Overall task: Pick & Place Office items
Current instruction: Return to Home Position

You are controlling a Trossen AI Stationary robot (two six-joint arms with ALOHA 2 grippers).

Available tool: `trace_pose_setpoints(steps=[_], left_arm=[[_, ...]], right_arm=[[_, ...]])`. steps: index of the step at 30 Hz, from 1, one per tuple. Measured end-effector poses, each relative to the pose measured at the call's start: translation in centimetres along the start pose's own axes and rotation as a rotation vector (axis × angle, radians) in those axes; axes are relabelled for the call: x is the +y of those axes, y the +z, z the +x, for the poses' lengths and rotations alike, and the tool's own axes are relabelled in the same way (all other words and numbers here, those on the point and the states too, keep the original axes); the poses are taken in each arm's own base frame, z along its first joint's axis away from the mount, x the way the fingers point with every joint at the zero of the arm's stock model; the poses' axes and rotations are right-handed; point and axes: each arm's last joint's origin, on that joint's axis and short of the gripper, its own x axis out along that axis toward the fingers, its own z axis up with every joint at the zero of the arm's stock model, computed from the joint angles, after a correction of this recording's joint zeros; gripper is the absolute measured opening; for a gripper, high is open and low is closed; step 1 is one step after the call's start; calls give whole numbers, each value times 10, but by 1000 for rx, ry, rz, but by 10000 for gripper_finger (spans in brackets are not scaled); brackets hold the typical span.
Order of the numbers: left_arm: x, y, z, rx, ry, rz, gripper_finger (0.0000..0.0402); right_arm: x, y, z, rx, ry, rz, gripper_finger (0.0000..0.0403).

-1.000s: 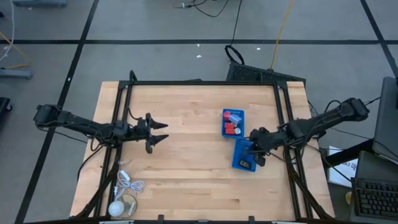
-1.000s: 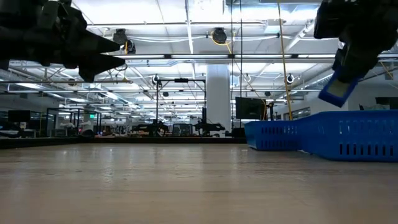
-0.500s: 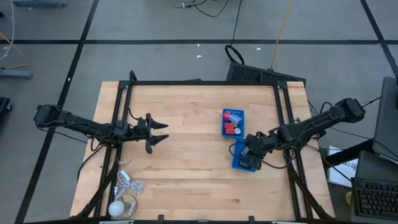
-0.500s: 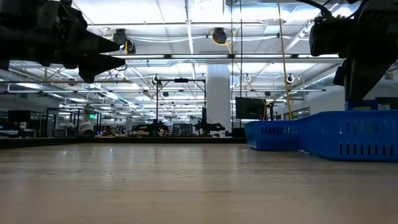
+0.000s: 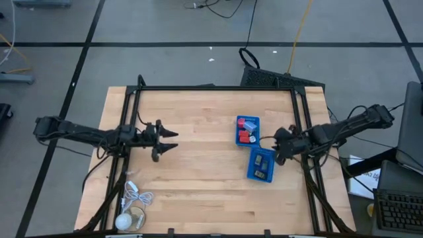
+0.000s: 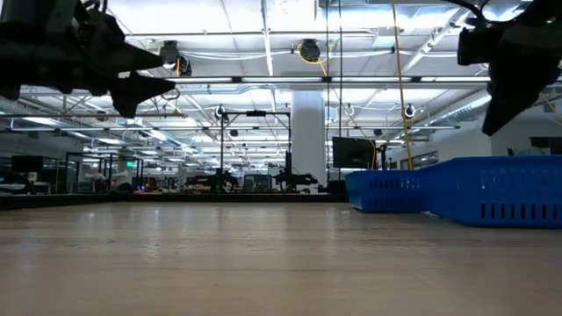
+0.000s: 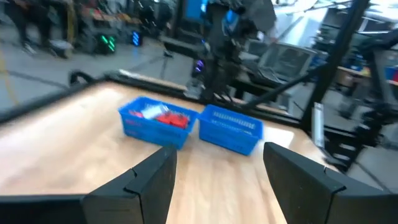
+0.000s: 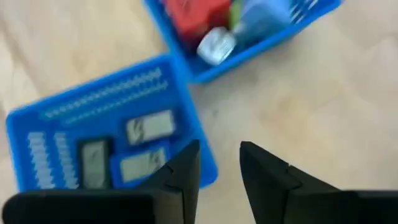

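Right of near tray, just beside it: right gripper, over that tray half a second back, now drawn clear. Blue timer it carried a second ago is gone from it. Jaws slightly apart, empty. Three timers lie in near tray; red pieces in far tray just beyond. Sorting looks finished. Left gripper, well left of near tray, spread wide, empty. No writing legible.

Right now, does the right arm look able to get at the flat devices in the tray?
Probably yes. The right gripper hovers open just above a corner of that tray. The tray has no lid, and nothing lies over the devices. The left gripper waits far across the table.
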Motion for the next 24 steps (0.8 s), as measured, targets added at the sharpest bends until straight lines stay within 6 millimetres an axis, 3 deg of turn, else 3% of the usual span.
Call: trace_pose_setpoints(steps=[5, 11, 15, 24], left_arm=[[9, -1, -3, 55, -35, -24, 244], [17, -1, -8, 37, -10, 9, 244], [24, -14, -14, 55, 20, 8, 244], [25, -19, -14, 115, 37, 1, 244]], right_arm=[[4, 7, 1, -226, 3, -104, 106], [4, 10, 26, -539, 154, -200, 106], [-11, 7, 37, -639, 235, -200, 105], [-43, -14, 43, -789, 223, -150, 105]])
